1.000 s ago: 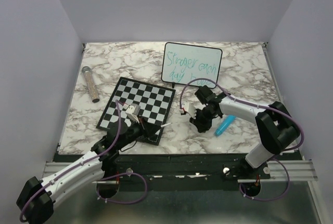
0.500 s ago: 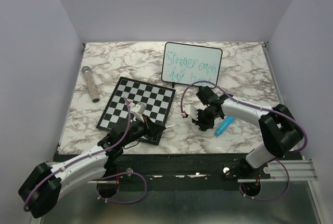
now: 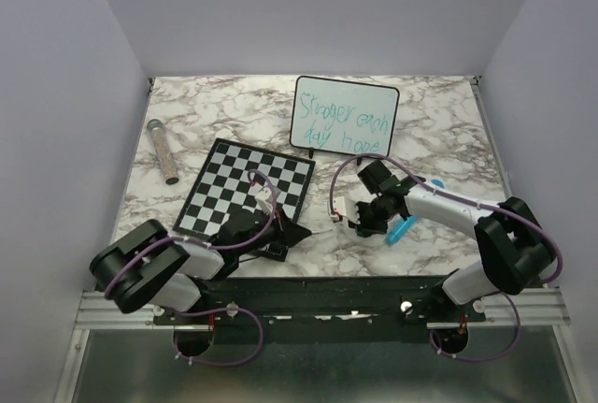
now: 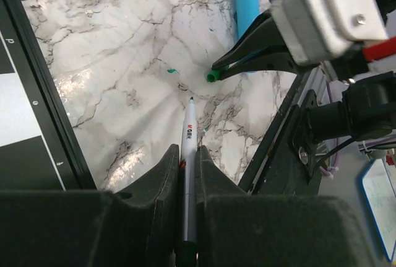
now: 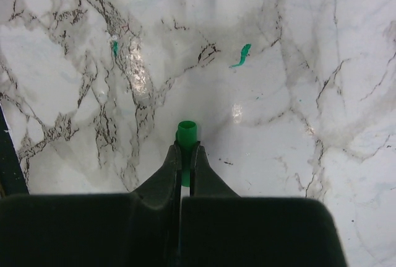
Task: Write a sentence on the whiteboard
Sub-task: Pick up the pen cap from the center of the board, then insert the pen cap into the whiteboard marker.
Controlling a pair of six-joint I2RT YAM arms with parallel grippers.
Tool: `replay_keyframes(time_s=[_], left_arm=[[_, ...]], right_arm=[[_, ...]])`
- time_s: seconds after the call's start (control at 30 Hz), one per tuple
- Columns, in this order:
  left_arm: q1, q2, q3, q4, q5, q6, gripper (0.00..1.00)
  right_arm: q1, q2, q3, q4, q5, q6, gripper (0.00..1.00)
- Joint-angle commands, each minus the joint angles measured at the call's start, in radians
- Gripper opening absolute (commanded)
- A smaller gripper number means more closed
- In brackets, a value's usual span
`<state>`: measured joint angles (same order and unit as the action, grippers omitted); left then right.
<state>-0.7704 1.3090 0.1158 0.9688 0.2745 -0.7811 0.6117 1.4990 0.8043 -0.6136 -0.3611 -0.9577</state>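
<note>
Your left end effector [image 4: 187, 153] is clamped on the one marker [image 4: 189, 132], off the one chessboard's [image 3: 248, 188] near right corner. The marker's long axis points away from the chessboard at the one green cap [image 5: 186, 132], which is pinched in your right end effector [image 5: 185, 150] just ahead of the tip, not touching. Capping looks next. The one whiteboard [image 3: 313, 94], its two-line sentence [image 3: 355, 122] written, stands past the chessboard's far right corner, nearer the right arm.

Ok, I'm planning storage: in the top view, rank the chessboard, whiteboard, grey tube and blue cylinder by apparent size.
1. chessboard, though nearer the camera
2. whiteboard
3. grey tube
4. blue cylinder, partly hidden by the right arm, so unsure
</note>
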Motion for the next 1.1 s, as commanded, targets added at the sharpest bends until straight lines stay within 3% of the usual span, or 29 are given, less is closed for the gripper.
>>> replay_keyframes(time_s=[0.0, 0.2, 1.07], left_arm=[[-0.012, 0.205, 0.033, 0.383, 0.064, -0.033, 0.00], [-0.023, 0.459, 0.039, 0.716, 0.068, -0.112, 0.00], [-0.059, 0.355, 0.028, 0.714, 0.046, -0.098, 0.00]], right_arm=[[0.000, -0.045, -0.042, 0.069, -0.071, -0.081, 0.01], [0.002, -0.052, -0.036, 0.095, -0.136, -0.072, 0.01], [0.002, -0.026, -0.005, 0.087, -0.229, -0.042, 0.01]])
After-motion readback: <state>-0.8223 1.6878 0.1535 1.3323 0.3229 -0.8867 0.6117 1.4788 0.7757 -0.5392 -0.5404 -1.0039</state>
